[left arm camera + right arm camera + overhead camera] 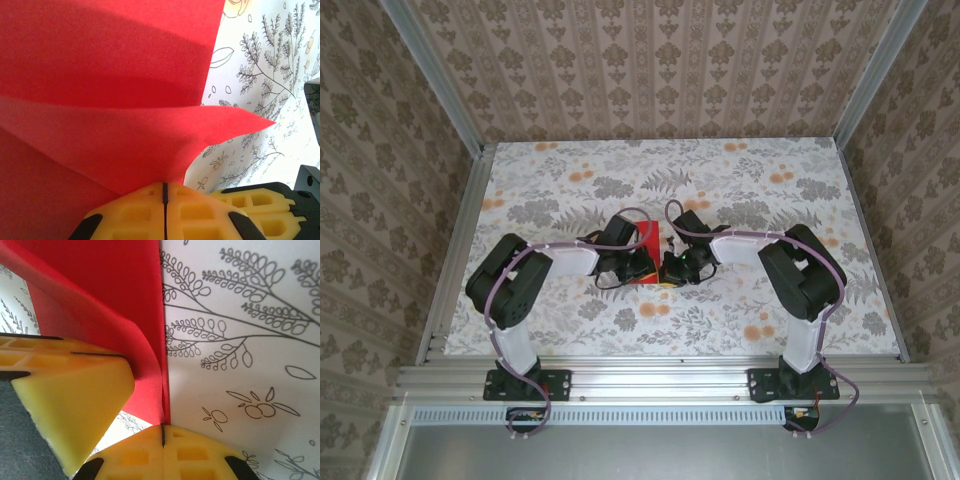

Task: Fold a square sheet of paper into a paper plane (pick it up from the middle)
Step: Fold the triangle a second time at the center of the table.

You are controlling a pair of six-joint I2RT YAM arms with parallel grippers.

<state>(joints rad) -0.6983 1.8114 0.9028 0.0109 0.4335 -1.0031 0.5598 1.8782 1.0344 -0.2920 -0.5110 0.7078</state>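
Note:
The square sheet of paper (pixel 646 238) is bright red and sits at mid-table between the two wrists, lifted and loosely folded. In the left wrist view the sheet of paper (pixel 100 100) forms layered flaps, one ending in a point to the right; it is a loose folded shape, not a narrow dart. My left gripper (pixel 164 186) is shut on its lower edge, yellow fingers pressed together. My right gripper (pixel 163 427) is shut on a thin doubled edge of the sheet of paper (pixel 125 300). Both grippers, left (pixel 638 268) and right (pixel 672 268), are close together at the near edge of the paper.
The table (pixel 770 300) has a floral cloth, with aluminium rails along its sides and patterned walls behind. The other arm's yellow fingers (pixel 65 400) crowd close at the left of the right wrist view. Bare cloth lies all round the arms.

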